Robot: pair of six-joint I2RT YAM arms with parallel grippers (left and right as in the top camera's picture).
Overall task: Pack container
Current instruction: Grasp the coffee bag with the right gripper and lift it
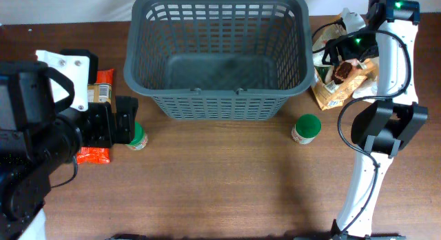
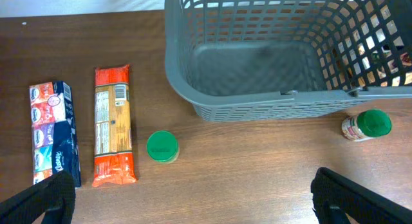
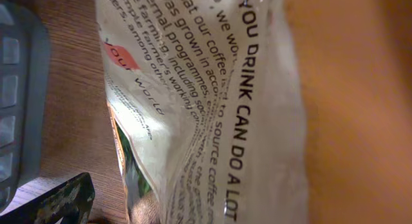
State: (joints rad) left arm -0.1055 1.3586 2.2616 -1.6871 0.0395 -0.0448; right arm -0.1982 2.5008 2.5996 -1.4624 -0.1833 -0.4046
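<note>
**A:** Where do we have the basket [image 1: 213, 105]?

**B:** It stands upright at the far middle of the table [image 1: 227, 192], between our two arms. It is dark grey plastic with walls slotted in rows and a rounded rectangular rim. We can see its solid floor from wall to wall.

**A:** And around it?

**B:** Two green-lidded jars stand just in front of its near corners, the left jar [image 1: 138, 136] and the right jar [image 1: 306, 128]. Neither touches the wall. Left of the left jar we see an orange packet [image 2: 113, 124] lying flat. The tissues [image 2: 53, 130] lie just beside it, farther out and parallel to it. To the right of the basket, bags [image 1: 341, 88] are heaped close to its wall.

**A:** How do our grippers stand?

**B:** Our left gripper [image 2: 192, 185] hangs over bare wood in front of the left jar, with its jaws released and spread wide. Our right gripper [image 1: 339, 54] is down among the bags. A coffee bag [image 3: 212, 102] with printed lettering fills its wrist view, and the basket's rim shows at the left edge. Only one fingertip [image 3: 58, 201] shows there. Those jaws also stand wide. We cannot tell whether they touch the bag.
</note>
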